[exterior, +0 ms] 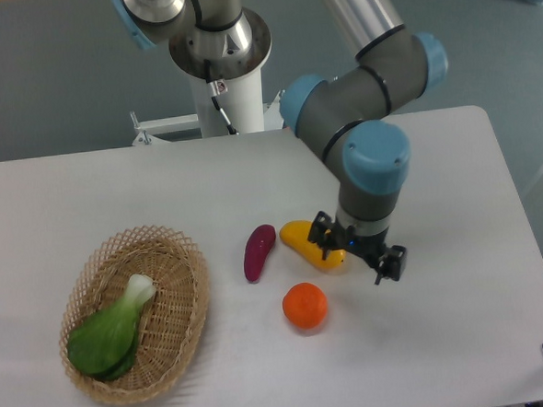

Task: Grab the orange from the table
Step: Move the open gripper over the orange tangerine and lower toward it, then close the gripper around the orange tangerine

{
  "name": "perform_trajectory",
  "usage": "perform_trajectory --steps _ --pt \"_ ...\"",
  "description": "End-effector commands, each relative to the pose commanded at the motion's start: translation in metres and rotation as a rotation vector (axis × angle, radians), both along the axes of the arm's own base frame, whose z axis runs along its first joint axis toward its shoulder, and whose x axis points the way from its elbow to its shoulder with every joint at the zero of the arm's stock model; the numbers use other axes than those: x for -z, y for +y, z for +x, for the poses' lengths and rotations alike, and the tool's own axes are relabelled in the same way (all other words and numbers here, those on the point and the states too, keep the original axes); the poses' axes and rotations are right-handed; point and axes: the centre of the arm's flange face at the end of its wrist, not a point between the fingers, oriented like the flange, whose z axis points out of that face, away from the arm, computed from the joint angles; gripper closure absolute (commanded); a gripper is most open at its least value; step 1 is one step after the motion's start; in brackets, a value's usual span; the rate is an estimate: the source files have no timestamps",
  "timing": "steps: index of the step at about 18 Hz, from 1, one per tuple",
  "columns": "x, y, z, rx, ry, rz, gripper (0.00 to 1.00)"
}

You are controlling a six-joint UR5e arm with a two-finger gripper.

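Orange (304,306): lower centre of the table (464,339), untouched. Gripper (359,253): above-right of it, fingers spread, empty, overlapping a yellow fruit (303,240).

The arm reaches in from the top, its grey links and blue-capped joints folding at the elbow so the wrist points straight down. The claw (359,254) hangs low with its two black fingers spread apart, apparently holding nothing, though the wrist hides part of it.
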Motion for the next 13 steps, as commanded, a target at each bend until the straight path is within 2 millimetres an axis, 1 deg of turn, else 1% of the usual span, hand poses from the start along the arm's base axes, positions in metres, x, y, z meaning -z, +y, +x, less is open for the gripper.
perform_trajectory --steps 5,8,11,13 --pt "0.030 0.012 0.026 0.040 0.022 0.013 0.00" --pt "0.038 0.020 0.033 0.026 0.017 0.009 0.00" --pt "0.045 0.022 0.032 0.024 0.013 0.004 0.00" --pt "0.054 0.023 0.032 0.027 0.008 -0.001 0.00"
